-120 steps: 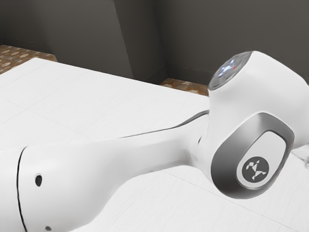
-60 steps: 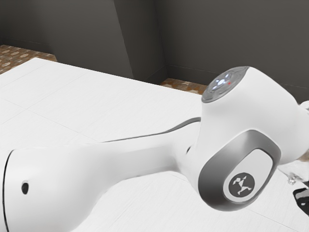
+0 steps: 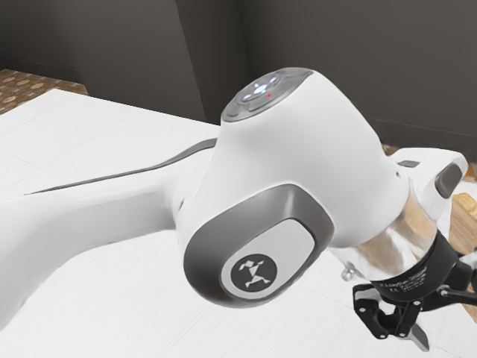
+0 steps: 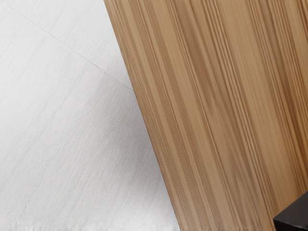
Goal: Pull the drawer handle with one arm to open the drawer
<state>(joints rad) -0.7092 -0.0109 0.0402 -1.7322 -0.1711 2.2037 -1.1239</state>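
Arm comes in from the exterior view's left, low over the white bench. It bulks large in the foreground. The elbow joint has a grey cap with a logo, and there is a lit disc on top.

Gripper sits at the exterior view's lower right, hanging just above the bench. The black fingers are parted, with pale bench showing in the gap. Nothing is between them, so it holds nothing.

Drawer: only a sliver of wood shows at the exterior view's right edge, past the wrist and beside the gripper. The gripper is near it. I can't tell from this angle whether it touches.

Wrist view: a broad wood-grain face of the drawer, with straight striped grain, lies right under the hand. Its long edge runs on a slant against the bench. Faint seam lines cross the bench top. I can't tell which face of the drawer this is, or whether the drawer is open or closed.

A small black corner sits at the wrist view's edge, over the wood. It is too cropped to identify.

Background in the exterior view: dark walls and a strip of patterned floor beyond the bench's far edge.
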